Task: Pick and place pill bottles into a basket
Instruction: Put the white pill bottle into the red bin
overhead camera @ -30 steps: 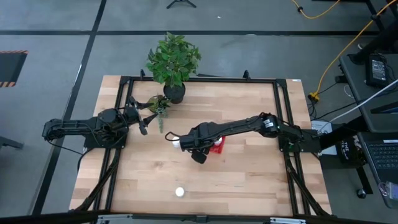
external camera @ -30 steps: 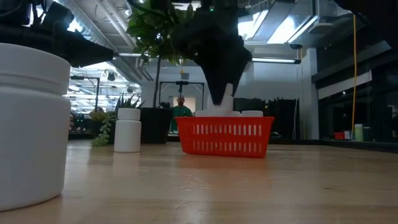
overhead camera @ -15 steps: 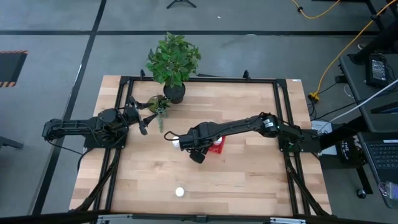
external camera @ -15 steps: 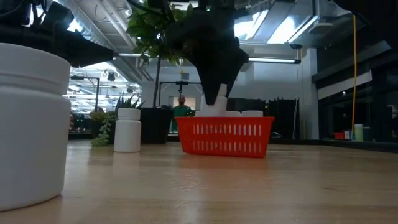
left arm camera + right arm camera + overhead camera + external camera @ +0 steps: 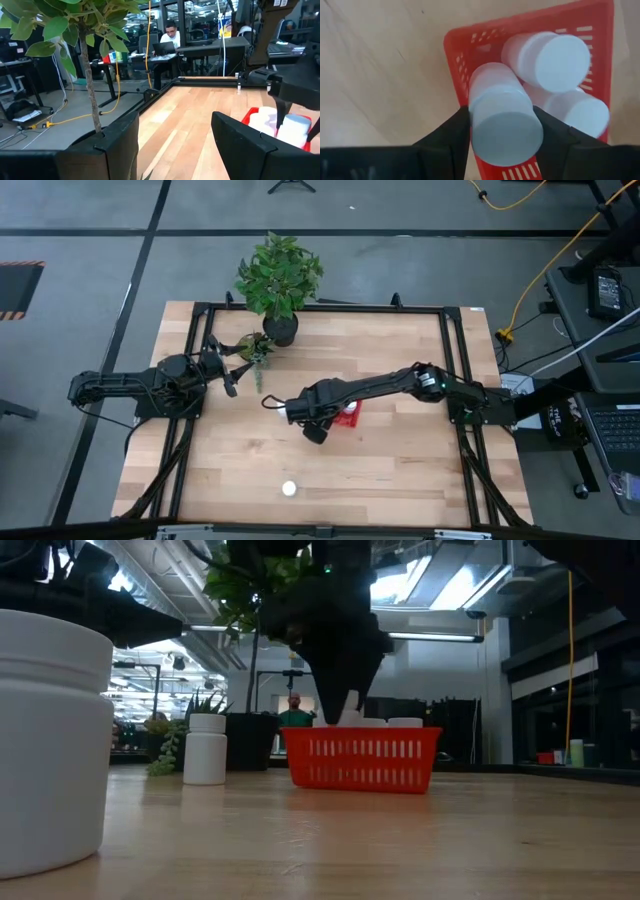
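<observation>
While the left gripper [image 5: 228,373] is idling wide open by the plant [image 5: 278,275], right arm [image 5: 390,385]: is sinking lower than a second ago.
Basket [image 5: 362,760]: is sitting mid-table under the right gripper [image 5: 502,131].
Held bottle [image 5: 504,120]: jaws are clamping it; it's dipping past the rim, so release is looking close.
Loose bottles: one [image 5: 205,748] is standing beside the basket, one [image 5: 289,489] near the front edge.
Inside: I'm making out two bottles besides the held one.
</observation>
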